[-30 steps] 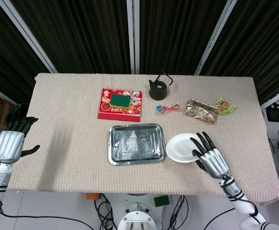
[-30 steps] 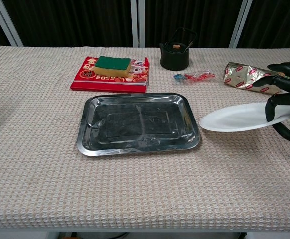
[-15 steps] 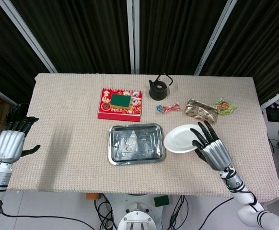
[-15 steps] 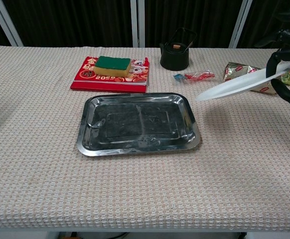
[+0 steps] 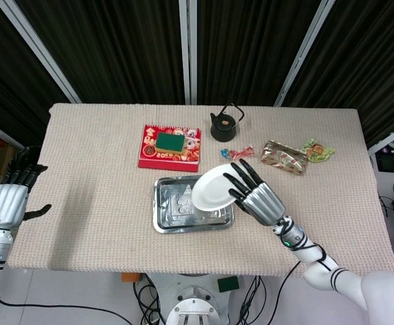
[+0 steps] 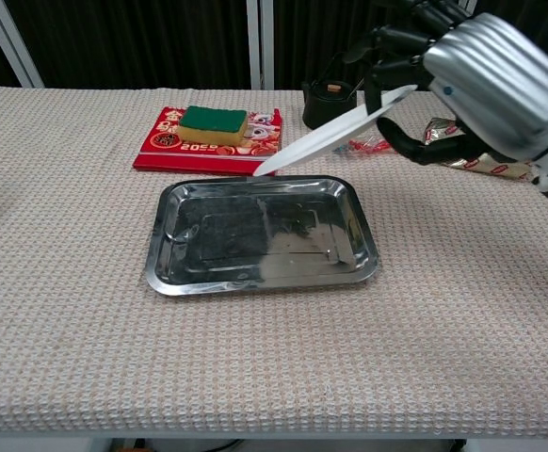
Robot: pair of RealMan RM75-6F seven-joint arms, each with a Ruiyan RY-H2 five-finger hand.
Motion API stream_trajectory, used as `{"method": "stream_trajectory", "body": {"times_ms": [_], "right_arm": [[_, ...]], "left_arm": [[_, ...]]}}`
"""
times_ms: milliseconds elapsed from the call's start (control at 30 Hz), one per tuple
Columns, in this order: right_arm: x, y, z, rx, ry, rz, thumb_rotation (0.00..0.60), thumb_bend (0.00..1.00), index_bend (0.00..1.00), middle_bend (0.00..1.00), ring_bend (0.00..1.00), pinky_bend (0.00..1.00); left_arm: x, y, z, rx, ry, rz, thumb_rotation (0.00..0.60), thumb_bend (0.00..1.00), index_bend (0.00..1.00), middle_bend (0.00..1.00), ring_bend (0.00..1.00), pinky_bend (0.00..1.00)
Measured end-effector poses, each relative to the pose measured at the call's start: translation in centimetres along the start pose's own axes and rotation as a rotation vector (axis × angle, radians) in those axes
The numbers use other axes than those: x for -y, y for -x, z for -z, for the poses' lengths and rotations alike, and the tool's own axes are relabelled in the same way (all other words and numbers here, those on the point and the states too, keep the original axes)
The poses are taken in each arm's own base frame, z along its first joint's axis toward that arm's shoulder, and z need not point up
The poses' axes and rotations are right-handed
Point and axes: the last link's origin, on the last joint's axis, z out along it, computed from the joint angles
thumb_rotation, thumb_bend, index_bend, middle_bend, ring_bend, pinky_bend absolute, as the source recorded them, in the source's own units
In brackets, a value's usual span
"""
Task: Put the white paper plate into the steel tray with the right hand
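Note:
My right hand (image 5: pixel 256 196) (image 6: pixel 462 80) holds the white paper plate (image 5: pixel 212 188) (image 6: pixel 330 139) by its right rim, up in the air and tilted, its low edge toward the left. The plate hangs over the right half of the steel tray (image 5: pixel 173 211) (image 6: pixel 255 235), which lies flat at the table's middle front with nothing in it. My left hand (image 5: pixel 7 200) hovers off the table's left edge, fingers apart and holding nothing; the chest view does not show it.
A red book (image 5: pixel 151 149) (image 6: pixel 166 141) with a green sponge (image 5: pixel 171 141) (image 6: pixel 213 120) on it lies behind the tray. A black teapot (image 5: pixel 224 124) (image 6: pixel 329 104), wrapped candy (image 5: pixel 237 152) and a foil snack pack (image 5: pixel 285 156) (image 6: pixel 481 160) sit at the back right.
My right hand has lifted the plate off the table at the right and carried it leftward over the tray, tilting it more steeply. The left hand has barely shifted.

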Motion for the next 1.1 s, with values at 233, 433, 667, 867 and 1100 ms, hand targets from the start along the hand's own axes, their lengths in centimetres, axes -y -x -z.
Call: {"method": "stream_trajectory", "body": {"times_ms": [233,433,667,867,1100], "right_arm": [[2.2,3.5,-3.5,0.032,-0.032,-0.014,0.600,0.51,1.00,0.24,0.00,0.00],[3.9,5.6,-4.7,0.067,-0.061,-0.038,0.600,0.51,1.00,0.24,0.00,0.00],[4.9,7.0,-3.9,0.121,-0.078,-0.074,0.600,0.51,1.00,0.24,0.00,0.00],[5.0,7.4,-2.3,0.150,-0.067,-0.091,0.600,0.51,1.00,0.24,0.00,0.00],[5.2,7.9,-1.0,0.189,-0.055,-0.119,0.600,0.48,1.00,0.22,0.00,0.00]], "left_arm": [[1.5,0.0,-0.1,0.005,-0.039,-0.004,0.600,0.11,0.18,0.19,0.14,0.16],[2.3,-0.1,0.0,-0.001,-0.059,-0.002,0.600,0.11,0.17,0.19,0.14,0.16],[2.8,0.2,0.0,0.010,-0.074,-0.001,0.600,0.11,0.17,0.19,0.14,0.16],[2.5,0.6,-0.1,0.021,-0.064,-0.009,0.600,0.11,0.16,0.19,0.14,0.16],[2.3,0.7,-0.1,0.027,-0.055,-0.011,0.600,0.11,0.16,0.19,0.14,0.16]]}}
